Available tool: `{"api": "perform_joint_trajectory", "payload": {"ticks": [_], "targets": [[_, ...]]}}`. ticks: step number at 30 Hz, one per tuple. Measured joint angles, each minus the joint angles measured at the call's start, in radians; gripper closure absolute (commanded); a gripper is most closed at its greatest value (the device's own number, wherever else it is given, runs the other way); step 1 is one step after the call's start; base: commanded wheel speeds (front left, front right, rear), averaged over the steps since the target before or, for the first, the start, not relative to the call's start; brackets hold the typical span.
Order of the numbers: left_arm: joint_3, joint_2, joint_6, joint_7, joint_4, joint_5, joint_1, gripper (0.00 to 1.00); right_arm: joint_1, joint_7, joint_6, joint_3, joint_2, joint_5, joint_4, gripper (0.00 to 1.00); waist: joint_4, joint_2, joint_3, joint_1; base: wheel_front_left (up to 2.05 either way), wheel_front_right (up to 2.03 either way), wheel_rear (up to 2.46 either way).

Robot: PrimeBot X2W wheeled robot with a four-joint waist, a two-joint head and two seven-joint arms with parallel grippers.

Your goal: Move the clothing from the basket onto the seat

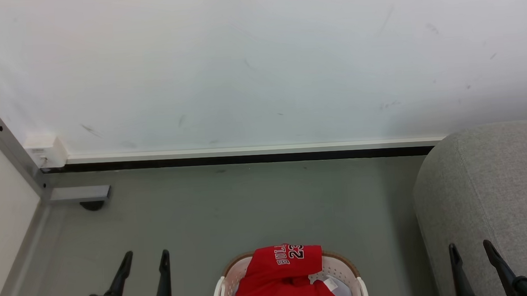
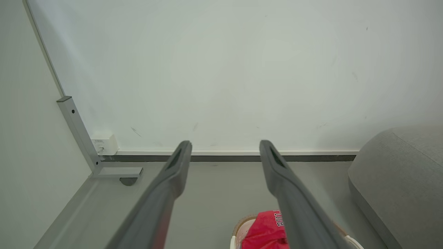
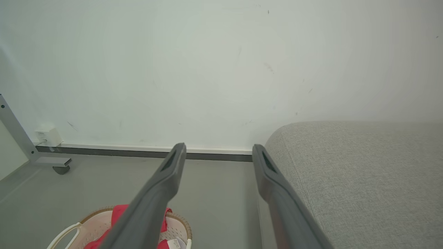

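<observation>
A bare indoor room, half lab and half living space: scuffed plain white wall [image 1: 259, 62], smooth grey floor [image 1: 248, 203], grey metal partition frame [image 1: 12, 150], large grey fabric-upholstered sofa [image 1: 495, 190], cream-white perforated plastic laundry basket [image 1: 342, 265].

Red clothing [image 1: 281, 278] heaped in basket [image 1: 221, 291], bottom centre; seat [image 1: 486, 190] at right.
Print "BULLS 23" uppermost, draped over brown far rim; grey seat stands apart from basket.

I see a scuffed white wall [image 1: 258, 53] on the far side, meeting the grey floor [image 1: 248, 207] along a white-and-black skirting strip [image 1: 246, 159]. At far left, a small white socket box [image 1: 45, 152] sits just beside a grey metal post [image 1: 8, 143]. The post's flat foot [image 1: 80, 193] lies over a dark pad [image 1: 92, 205].
</observation>
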Motion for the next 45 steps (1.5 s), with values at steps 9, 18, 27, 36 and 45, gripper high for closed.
{"api": "perform_joint_trajectory", "payload": {"ticks": [9,18,27,36,45], "targets": [[0.012,-0.003,-0.014,-0.020,-0.002,0.074,0.003,0.00,0.004,-0.017,0.000,-0.002,0.001,-0.058,0.002,0.00,0.000,0.0000,0.001,0.0000,0.00,0.00,0.00],[0.023,-0.007,-0.020,-0.036,-0.008,0.146,0.005,0.00,0.005,-0.032,0.000,0.006,0.001,-0.107,0.002,0.00,-0.002,0.0000,0.008,0.0000,0.00,0.00,0.00],[0.035,-0.015,-0.032,-0.036,-0.008,0.155,0.006,0.00,0.005,-0.033,0.000,0.007,0.001,-0.105,0.000,0.00,-0.017,0.0000,0.014,0.0000,0.00,0.00,0.00],[0.046,-0.022,-0.050,-0.037,-0.008,0.156,-0.007,0.00,-0.018,-0.033,0.000,0.021,0.002,-0.081,-0.016,0.00,-0.045,0.0000,0.041,0.0000,0.00,0.00,0.00],[-0.015,-0.025,-0.123,-0.037,0.045,0.182,-0.156,0.00,-0.081,-0.033,0.000,0.024,0.002,-0.069,-0.066,0.00,-0.094,0.0000,0.117,0.0000,0.00,0.00,0.00]]}}
